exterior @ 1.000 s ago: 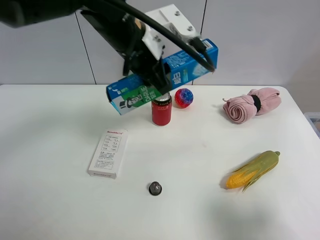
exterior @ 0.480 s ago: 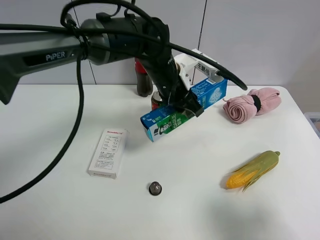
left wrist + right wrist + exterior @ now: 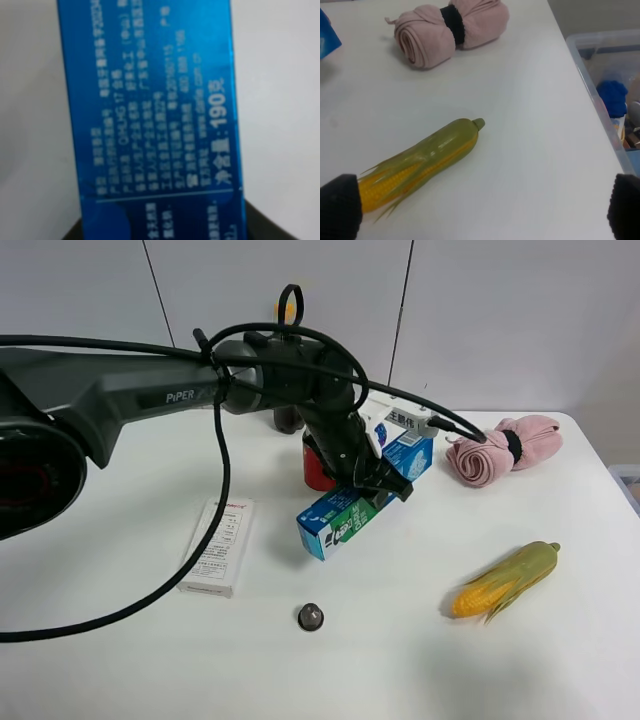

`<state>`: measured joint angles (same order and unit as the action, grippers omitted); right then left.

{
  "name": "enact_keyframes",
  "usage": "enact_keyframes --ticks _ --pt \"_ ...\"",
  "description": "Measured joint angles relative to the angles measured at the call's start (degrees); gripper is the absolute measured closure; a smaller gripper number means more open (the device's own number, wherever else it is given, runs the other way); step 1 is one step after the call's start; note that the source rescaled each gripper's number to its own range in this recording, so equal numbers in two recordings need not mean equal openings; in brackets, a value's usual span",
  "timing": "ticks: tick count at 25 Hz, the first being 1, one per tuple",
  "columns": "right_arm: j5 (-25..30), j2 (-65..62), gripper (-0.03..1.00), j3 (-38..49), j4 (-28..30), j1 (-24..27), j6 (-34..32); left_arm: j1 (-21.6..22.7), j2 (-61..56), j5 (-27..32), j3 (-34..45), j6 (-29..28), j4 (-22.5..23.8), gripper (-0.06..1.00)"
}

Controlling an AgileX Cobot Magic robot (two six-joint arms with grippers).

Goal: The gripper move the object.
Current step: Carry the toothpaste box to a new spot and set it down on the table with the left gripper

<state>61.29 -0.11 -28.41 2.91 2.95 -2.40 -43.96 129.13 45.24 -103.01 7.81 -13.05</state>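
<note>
The object, a long blue and green carton [image 3: 340,521], is held tilted in my left gripper [image 3: 375,480], whose black jaws are shut across its middle. Its green lower end is close over the white table [image 3: 120,640], in front of the red can; I cannot tell whether it touches. In the left wrist view the carton's blue printed face [image 3: 150,115] fills the middle of the frame. A blue corner of it shows in the right wrist view [image 3: 327,37]. My right gripper [image 3: 480,210] is open and empty on the near side of the corn.
A red can [image 3: 316,468] and a dark bottle [image 3: 290,420] stand behind the left arm. A flat white box [image 3: 217,547] lies at the left, a small dark cap [image 3: 311,616] in front. Corn [image 3: 505,580], a pink cloth roll [image 3: 503,450], a clear bin [image 3: 605,75] beyond the table's right edge.
My left arm has come down and forward with the carton, from high above the red can to low over the table in front of it.
</note>
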Motion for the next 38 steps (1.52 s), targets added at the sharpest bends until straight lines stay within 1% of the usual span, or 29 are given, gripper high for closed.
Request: enact_keyframes --ticks 9,16,21,28,29,30,31,33,34,35,36,37,38 --pt "0.00 0.00 -0.03 0.00 0.00 0.00 0.00 -2.69 2.78 -1.31 0.00 3.38 -0.52 0.94" --pt "0.00 0.00 -0.03 0.00 0.00 0.00 0.00 -2.62 5.62 -2.20 -0.11 3.61 -0.27 0.94" --pt "0.00 0.00 -0.03 0.00 0.00 0.00 0.00 -2.62 6.66 -3.09 -0.17 5.64 -0.22 0.94" --pt "0.00 0.00 -0.03 0.00 0.00 0.00 0.00 -2.62 6.77 -3.26 -0.22 6.47 -0.22 0.94" --pt "0.00 0.00 -0.03 0.00 0.00 0.00 0.00 -2.62 6.77 -3.26 -0.22 7.38 -0.22 0.94" --pt "0.00 0.00 -0.03 0.00 0.00 0.00 0.00 -2.62 6.77 -3.26 -0.22 7.59 -0.22 0.91" --pt "0.00 0.00 -0.03 0.00 0.00 0.00 0.00 -2.62 6.77 -3.26 -0.22 7.59 -0.22 0.81" --pt "0.00 0.00 -0.03 0.00 0.00 0.00 0.00 -2.62 6.72 -3.26 -0.49 7.59 -0.57 0.48" --pt "0.00 0.00 -0.03 0.00 0.00 0.00 0.00 -2.62 6.72 -3.32 -0.49 7.59 -0.86 0.37" --pt "0.00 0.00 -0.03 0.00 0.00 0.00 0.00 -2.62 6.68 -3.32 -0.49 7.59 -1.21 0.28" --pt "0.00 0.00 -0.03 0.00 0.00 0.00 0.00 -2.62 6.68 -3.32 -0.49 7.59 -1.21 0.28" --pt "0.00 0.00 -0.03 0.00 0.00 0.00 0.00 -2.62 6.68 -3.32 -0.49 7.59 -1.31 0.24" --pt "0.00 0.00 -0.03 0.00 0.00 0.00 0.00 -2.62 6.68 -3.32 -0.49 7.59 -1.35 0.22"
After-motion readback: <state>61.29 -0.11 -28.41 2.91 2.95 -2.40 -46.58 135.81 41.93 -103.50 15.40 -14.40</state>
